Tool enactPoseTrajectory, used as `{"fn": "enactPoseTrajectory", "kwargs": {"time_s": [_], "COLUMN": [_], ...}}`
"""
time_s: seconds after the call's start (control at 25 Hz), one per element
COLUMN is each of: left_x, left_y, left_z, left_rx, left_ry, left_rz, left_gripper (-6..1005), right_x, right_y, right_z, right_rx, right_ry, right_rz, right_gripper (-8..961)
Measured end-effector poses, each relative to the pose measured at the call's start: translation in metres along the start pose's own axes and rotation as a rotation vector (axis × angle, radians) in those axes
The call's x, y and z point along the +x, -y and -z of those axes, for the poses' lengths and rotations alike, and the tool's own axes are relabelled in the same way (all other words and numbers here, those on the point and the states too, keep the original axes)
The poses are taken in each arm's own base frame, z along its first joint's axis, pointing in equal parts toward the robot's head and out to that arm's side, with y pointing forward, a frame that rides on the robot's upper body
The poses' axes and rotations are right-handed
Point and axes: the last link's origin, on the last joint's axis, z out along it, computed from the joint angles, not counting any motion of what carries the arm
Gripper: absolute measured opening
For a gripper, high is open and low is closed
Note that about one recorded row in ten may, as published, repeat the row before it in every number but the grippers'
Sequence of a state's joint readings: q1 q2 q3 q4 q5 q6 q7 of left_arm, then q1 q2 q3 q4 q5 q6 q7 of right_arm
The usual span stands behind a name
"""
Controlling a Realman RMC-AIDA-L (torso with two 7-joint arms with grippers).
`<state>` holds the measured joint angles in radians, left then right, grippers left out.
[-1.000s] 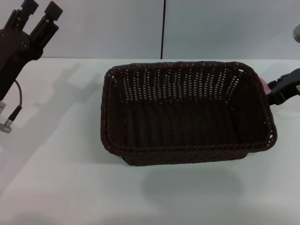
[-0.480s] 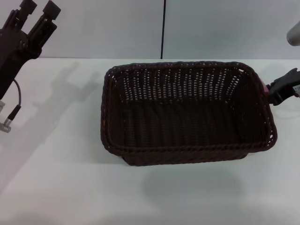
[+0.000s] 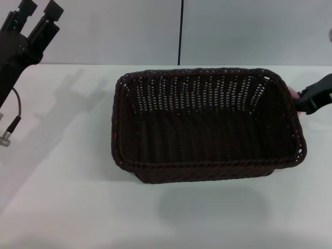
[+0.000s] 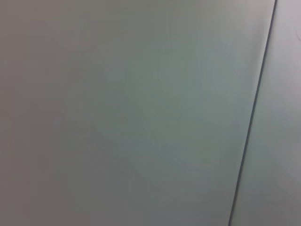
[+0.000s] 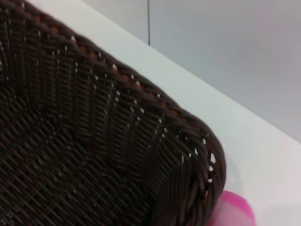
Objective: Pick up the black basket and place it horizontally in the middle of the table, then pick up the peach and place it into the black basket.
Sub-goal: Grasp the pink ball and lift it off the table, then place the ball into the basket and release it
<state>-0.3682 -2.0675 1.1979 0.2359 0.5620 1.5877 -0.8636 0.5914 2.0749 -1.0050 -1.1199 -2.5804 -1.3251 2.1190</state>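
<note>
The black basket (image 3: 205, 124) stands lengthwise across the middle of the white table (image 3: 62, 197), open side up and empty. It fills most of the right wrist view (image 5: 94, 141). The peach (image 3: 294, 93) shows as a pink sliver just outside the basket's right rim, mostly hidden by it. It also shows in the right wrist view (image 5: 233, 212), on the table beside the basket's corner. My right gripper (image 3: 313, 98) is at the right edge, right next to the peach. My left gripper (image 3: 39, 9) is raised at the far left, open and empty.
A grey wall with a dark vertical seam (image 3: 180, 31) runs behind the table. A cable with a plug (image 3: 10, 132) hangs from the left arm. The left wrist view shows only the wall (image 4: 141, 113).
My left gripper has moved a little left. My right gripper has shifted only slightly beside the peach. The basket has not moved.
</note>
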Motion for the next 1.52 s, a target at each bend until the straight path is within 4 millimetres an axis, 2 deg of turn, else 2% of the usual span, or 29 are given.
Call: {"fn": "enactPoseTrajectory", "kwargs": {"time_s": [0.4, 0.52, 0.56, 0.6, 0.64, 0.72, 0.84, 1.0, 1.04, 1.08, 1.16, 1.24, 1.44, 1.52], "left_x": [0.002, 0.002, 0.002, 0.002, 0.002, 0.002, 0.002, 0.001, 0.001, 0.001, 0.001, 0.0, 0.0, -0.001], "left_y": [0.0, 0.0, -0.001, -0.001, -0.001, -0.001, -0.001, -0.001, -0.001, -0.001, -0.001, -0.001, -0.001, -0.001], "left_z": [0.0, 0.0, 0.002, 0.002, 0.002, 0.004, 0.005, 0.005, 0.005, 0.005, 0.007, 0.008, 0.01, 0.011], "left_rx": [-0.001, -0.002, -0.001, -0.001, -0.001, 0.0, 0.002, 0.004, 0.003, 0.003, 0.007, 0.01, 0.015, 0.017], "left_ry": [-0.012, -0.013, -0.014, -0.014, -0.014, -0.016, -0.015, -0.015, -0.014, -0.014, -0.013, -0.011, -0.009, -0.008], "left_rz": [0.002, 0.002, 0.003, 0.003, 0.003, 0.004, 0.005, 0.007, 0.007, 0.007, 0.008, 0.01, 0.012, 0.013], "left_gripper": [813, 813, 813, 813, 813, 813, 813, 813, 813, 813, 813, 813, 813, 813], "right_x": [0.003, 0.001, -0.003, -0.003, -0.012, -0.017, -0.039, -0.053, -0.059, -0.059, -0.064, -0.068, -0.068, -0.067], "right_y": [0.007, 0.01, 0.009, 0.009, 0.004, 0.001, -0.02, -0.035, -0.043, -0.043, -0.051, -0.057, -0.061, -0.061], "right_z": [0.033, 0.049, 0.063, 0.063, 0.079, 0.085, 0.099, 0.095, 0.085, 0.085, 0.07, 0.049, 0.034, 0.033], "right_rx": [0.044, 0.096, 0.128, 0.128, 0.133, 0.127, 0.002, -0.107, -0.161, -0.161, -0.215, -0.277, -0.327, -0.327], "right_ry": [0.028, 0.057, 0.096, 0.096, 0.172, 0.21, 0.385, 0.427, 0.412, 0.412, 0.387, 0.353, 0.326, 0.327], "right_rz": [-0.026, -0.039, -0.045, -0.045, -0.045, -0.041, -0.026, 0.011, 0.032, 0.032, 0.039, 0.021, -0.001, -0.002], "right_gripper": [154, 112, 103, 94, 85, 67, 57, 45, 42, 38, 32, 56, 117, 142]}}
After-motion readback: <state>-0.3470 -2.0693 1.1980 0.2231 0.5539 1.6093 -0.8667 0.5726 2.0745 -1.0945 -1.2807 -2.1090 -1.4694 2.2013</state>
